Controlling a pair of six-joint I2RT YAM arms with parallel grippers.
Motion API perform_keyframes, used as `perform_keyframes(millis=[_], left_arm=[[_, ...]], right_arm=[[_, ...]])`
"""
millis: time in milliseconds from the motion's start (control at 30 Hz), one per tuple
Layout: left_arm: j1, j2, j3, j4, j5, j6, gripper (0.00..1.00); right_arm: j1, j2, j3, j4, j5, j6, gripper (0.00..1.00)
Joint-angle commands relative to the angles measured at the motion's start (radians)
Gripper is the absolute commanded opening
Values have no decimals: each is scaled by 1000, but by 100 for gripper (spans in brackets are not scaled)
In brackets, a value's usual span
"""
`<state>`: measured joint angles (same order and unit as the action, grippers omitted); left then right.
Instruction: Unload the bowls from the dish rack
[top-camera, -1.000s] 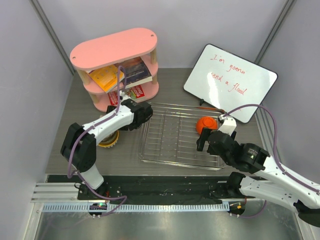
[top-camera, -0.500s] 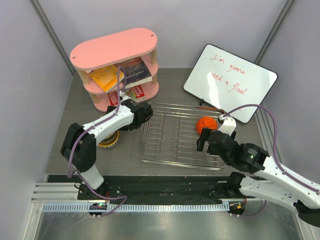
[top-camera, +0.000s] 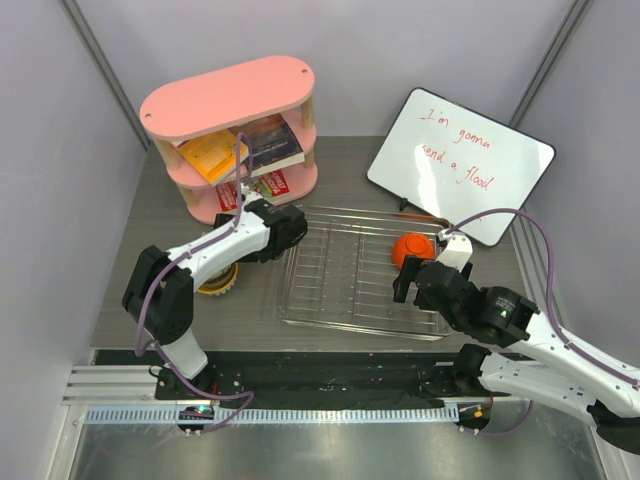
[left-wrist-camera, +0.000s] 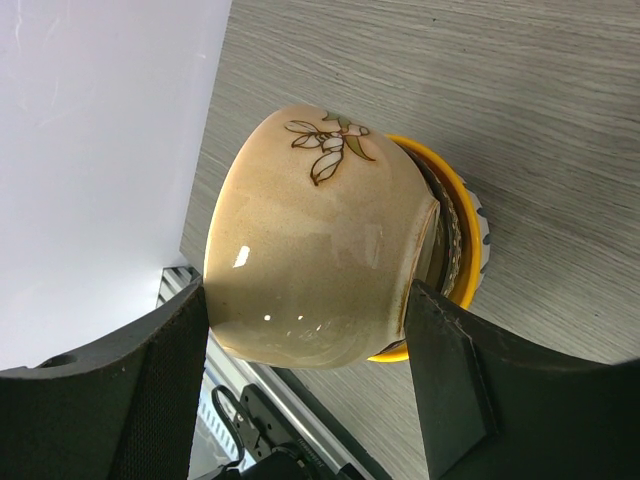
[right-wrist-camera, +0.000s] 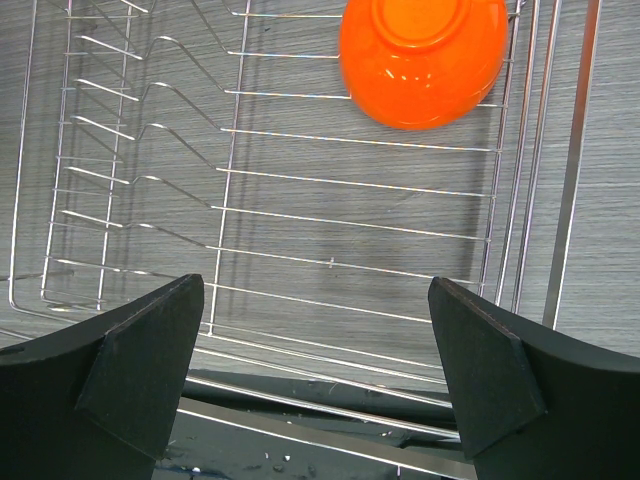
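Observation:
A cream bowl (left-wrist-camera: 310, 250) with a painted flower sits between the fingers of my left gripper (left-wrist-camera: 305, 300), which is shut on it, pads touching both sides. Its foot rests in a yellow bowl (left-wrist-camera: 432, 160) that stands on the table left of the dish rack (top-camera: 330, 300), and another bowl's ribbed edge shows between them. From above, the left forearm hides most of the yellow bowl (top-camera: 214, 285) and all of the cream one. An orange-red bowl (top-camera: 412, 247) lies upside down at the rack's far right. My right gripper (right-wrist-camera: 320, 370) hovers open over the rack's (right-wrist-camera: 300, 200) near edge, short of the orange-red bowl (right-wrist-camera: 422, 60).
A pink oval shelf (top-camera: 230, 100) with books stands at the back left, close behind the left arm. A whiteboard (top-camera: 460, 165) with red writing leans at the back right. A white wall (left-wrist-camera: 100, 150) runs close along the table's left side.

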<state>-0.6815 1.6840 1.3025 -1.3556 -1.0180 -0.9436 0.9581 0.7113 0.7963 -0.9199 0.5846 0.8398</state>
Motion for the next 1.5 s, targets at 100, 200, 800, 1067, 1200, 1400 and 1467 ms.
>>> perform_keyframes(millis=[100, 200, 800, 1067, 1200, 1400, 1467], left_arm=[[-7, -1, -12, -304, -30, -109, 45], [-12, 2, -38, -306, -14, -138, 44], [-29, 20, -11, -306, -5, -106, 43], [-64, 51, -26, -307, -30, -184, 41], [-76, 62, -37, -307, -50, -216, 40], [-75, 43, -71, -307, -83, -247, 41], [-75, 36, -75, -306, -86, -259, 41]], right_arm=[[-2, -12, 3, 27, 18, -8, 100], [-2, -12, 4, 29, 17, -16, 100], [-1, -36, -5, 44, 9, -24, 100], [-1, -30, -5, 46, 3, -27, 100], [-1, -38, -5, 46, 0, -25, 100], [-2, -33, -5, 46, 0, -27, 100], [-2, -29, -5, 46, 0, -28, 100]])
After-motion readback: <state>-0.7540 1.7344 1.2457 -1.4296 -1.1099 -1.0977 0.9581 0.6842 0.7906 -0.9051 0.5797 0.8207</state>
